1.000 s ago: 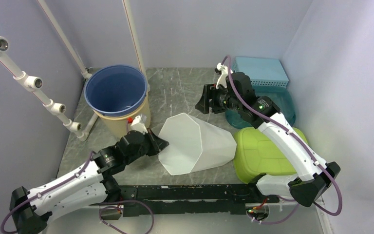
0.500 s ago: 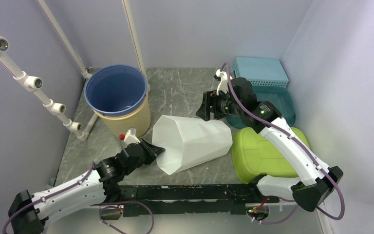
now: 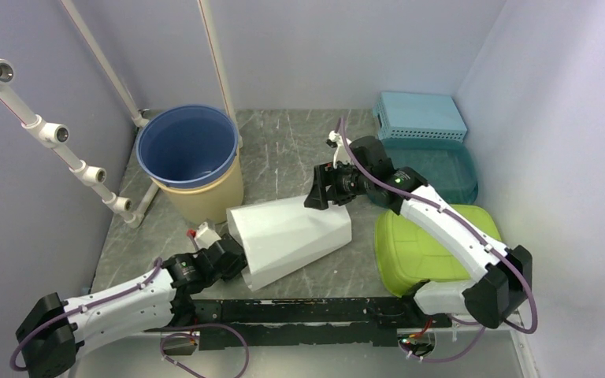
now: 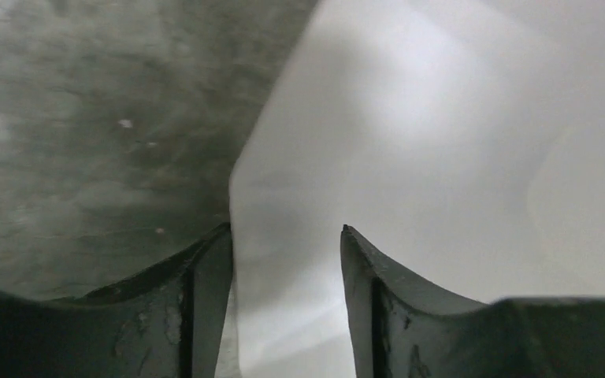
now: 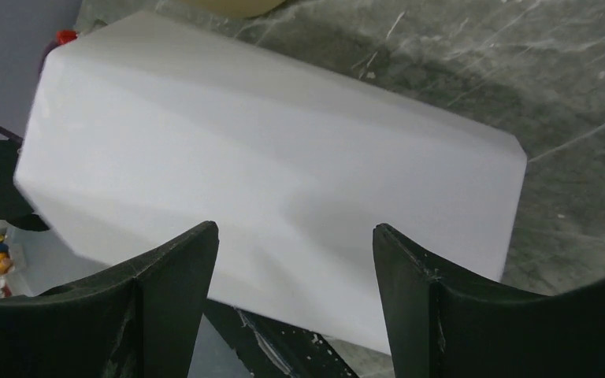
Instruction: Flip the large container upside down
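Two arms share a grey marbled worktop (image 3: 283,146) boxed in by pale lilac walls; white pipes (image 3: 47,130) run up the left wall. A blue bucket (image 3: 187,146) stands at the far left corner; a teal basket (image 3: 420,116) and a teal tub (image 3: 441,169) fill the far right corner; a green bin (image 3: 421,248) lies along the right edge. The large white container (image 3: 287,236) lies on its side mid-worktop, mouth toward the near left corner, hemmed between bucket and bin. The left gripper (image 4: 286,230) is parted, straddling the rim; the right gripper (image 5: 295,228) gapes wide over the side wall, holding nothing. Half a second ago the container lay further right, with its mouth raised higher.
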You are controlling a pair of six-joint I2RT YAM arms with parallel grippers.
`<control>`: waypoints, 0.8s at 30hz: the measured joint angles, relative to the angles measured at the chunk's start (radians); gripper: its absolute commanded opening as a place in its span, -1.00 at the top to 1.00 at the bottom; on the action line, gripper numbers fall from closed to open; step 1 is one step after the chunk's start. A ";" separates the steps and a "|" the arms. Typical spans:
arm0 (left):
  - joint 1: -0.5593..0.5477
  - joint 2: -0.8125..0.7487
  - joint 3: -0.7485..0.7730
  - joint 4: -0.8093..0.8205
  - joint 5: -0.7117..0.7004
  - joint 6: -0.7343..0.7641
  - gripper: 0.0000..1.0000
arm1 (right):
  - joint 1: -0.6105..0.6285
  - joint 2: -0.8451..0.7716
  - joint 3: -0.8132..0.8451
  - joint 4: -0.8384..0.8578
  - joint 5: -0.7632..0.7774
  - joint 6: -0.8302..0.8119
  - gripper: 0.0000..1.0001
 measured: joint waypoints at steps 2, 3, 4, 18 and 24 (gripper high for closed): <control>0.000 0.015 0.005 -0.037 -0.005 0.003 -0.25 | 0.000 0.019 -0.012 0.005 -0.014 0.008 -0.48; 0.000 0.021 0.010 -0.051 -0.007 0.004 -0.28 | 0.000 0.032 -0.012 0.011 -0.019 0.010 -0.48; 0.001 0.027 0.019 -0.061 -0.009 0.007 -0.32 | 0.000 0.042 -0.012 0.018 -0.020 0.011 -0.47; 0.001 0.048 0.202 -0.241 -0.018 0.061 -0.53 | 0.010 0.108 -0.003 0.068 0.021 0.002 -0.45; 0.001 0.000 0.289 -0.423 0.002 0.049 -0.64 | 0.011 0.118 0.005 0.077 0.053 -0.008 -0.46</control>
